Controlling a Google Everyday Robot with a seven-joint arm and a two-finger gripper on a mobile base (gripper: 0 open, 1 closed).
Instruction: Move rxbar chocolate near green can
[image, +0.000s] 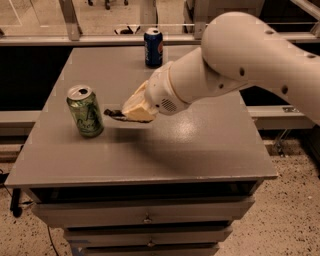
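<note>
Since the job is to bring the bar (113, 113) close to the green can (86, 111), the arm (235, 55) reaches in from the right across the table (210, 150). It holds the gripper (129, 115) low over the left-middle of the top, just right of that can. The gripper looks clamped on the bar's right end, so the rest of the bar pokes out leftward toward the can, roughly level and, judging by the shadow beneath, a little clear of the surface. Its free tip is near the can's side but not touching it. Carrying it flat and low like this suits laying it down without tipping the can, which stands upright near the left edge. The bar shows as a thin, dark, nearly black strip seen almost edge-on; its lettering cannot be made out, and most of its length is hidden by the pale gripper. A blue can (153, 47) stands at the far edge, well apart from all this.
</note>
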